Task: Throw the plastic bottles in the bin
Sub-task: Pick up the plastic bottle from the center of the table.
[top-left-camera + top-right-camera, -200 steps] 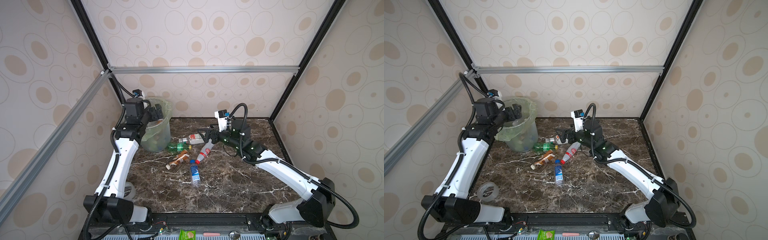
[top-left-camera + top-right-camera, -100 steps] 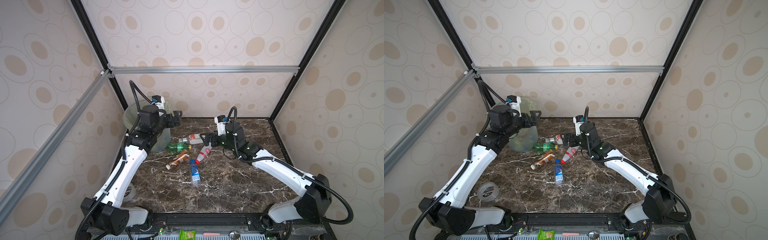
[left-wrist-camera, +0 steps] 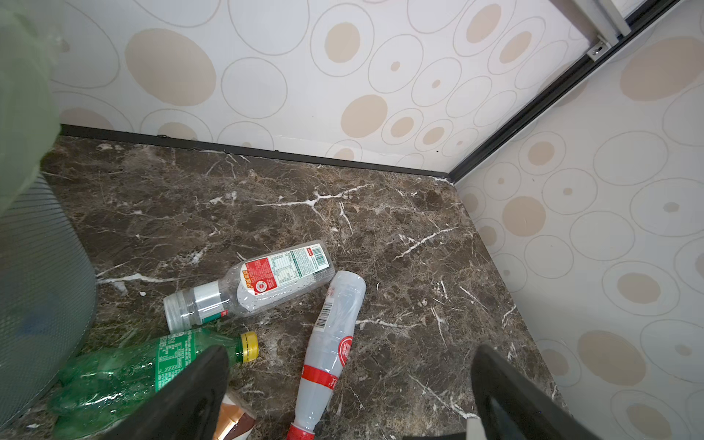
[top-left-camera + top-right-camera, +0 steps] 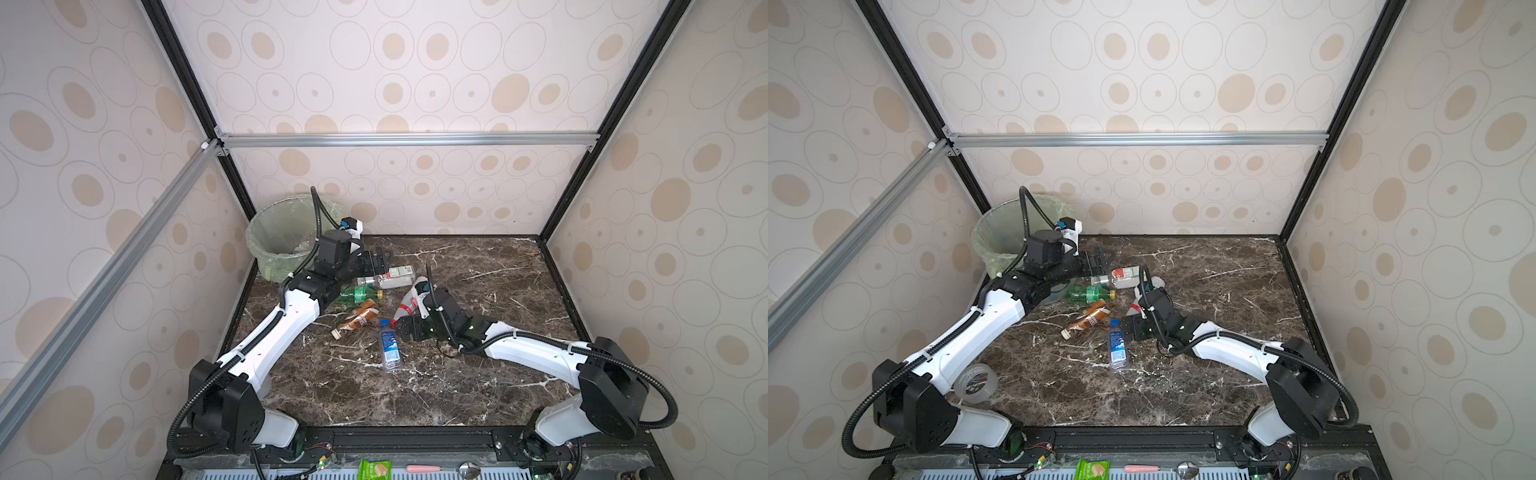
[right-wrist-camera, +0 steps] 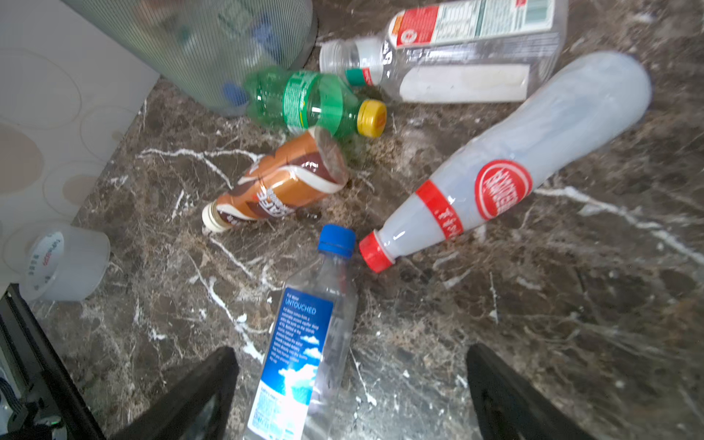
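On dark marble tabletop (image 4: 478, 374), near round translucent pale-green bin (image 4: 259, 245) in far left corner, lying flat: clear plastic blue-capped bottle (image 5: 301, 343), blue label reading "UNTOUCHED"; crushed brown-labelled bottle (image 5: 278, 186); green yellow-capped bottle (image 5: 308, 103); milky red-capped bottle (image 5: 506, 160), round red emblem, lettering unreadable; clear bottle with red-white label (image 3: 263, 282), barcode visible. Left gripper (image 4: 380, 261) wide open, empty, near the red-white label. Right gripper (image 5: 352, 352) wide open, empty, by the blue cap.

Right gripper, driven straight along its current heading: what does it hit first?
Most likely the blue-label water bottle, lying right ahead of the open right gripper. The brown-label bottle lies beyond it. Depth is hard to judge.
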`<state>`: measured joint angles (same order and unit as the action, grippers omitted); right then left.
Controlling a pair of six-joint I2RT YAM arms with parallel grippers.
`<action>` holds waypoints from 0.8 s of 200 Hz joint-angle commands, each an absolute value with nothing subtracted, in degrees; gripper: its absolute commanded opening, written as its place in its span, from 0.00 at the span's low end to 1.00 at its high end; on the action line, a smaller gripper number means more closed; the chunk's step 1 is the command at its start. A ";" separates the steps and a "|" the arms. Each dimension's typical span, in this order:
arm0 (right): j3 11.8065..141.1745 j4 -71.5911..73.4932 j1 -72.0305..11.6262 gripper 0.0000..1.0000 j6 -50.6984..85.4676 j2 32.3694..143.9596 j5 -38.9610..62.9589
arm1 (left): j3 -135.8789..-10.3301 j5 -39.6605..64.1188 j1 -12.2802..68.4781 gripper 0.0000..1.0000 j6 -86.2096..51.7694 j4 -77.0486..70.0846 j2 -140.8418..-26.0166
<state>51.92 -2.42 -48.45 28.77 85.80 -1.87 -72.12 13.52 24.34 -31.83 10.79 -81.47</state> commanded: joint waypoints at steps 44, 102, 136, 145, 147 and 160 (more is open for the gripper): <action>49.99 0.79 -55.32 0.90 34.98 92.02 -6.25 | -71.14 14.30 24.87 0.99 -33.40 8.42 -82.12; 54.33 -1.03 -57.73 0.83 36.17 98.62 -7.42 | -71.10 14.20 24.83 0.99 -33.14 8.56 -82.31; 56.27 -3.12 -58.15 0.78 36.25 100.70 -7.97 | -71.10 13.90 24.85 0.99 -32.70 8.90 -82.42; 56.24 -2.99 -58.12 0.77 36.24 100.80 -7.90 | -71.10 13.89 24.87 0.99 -32.62 8.81 -82.55; 56.20 -2.99 -58.14 0.77 36.28 100.81 -7.97 | -71.10 13.82 24.87 0.99 -32.61 8.80 -82.60; 56.21 -2.96 -58.17 0.74 36.07 100.98 -7.87 | -71.19 13.93 24.83 0.99 -32.61 8.79 -82.78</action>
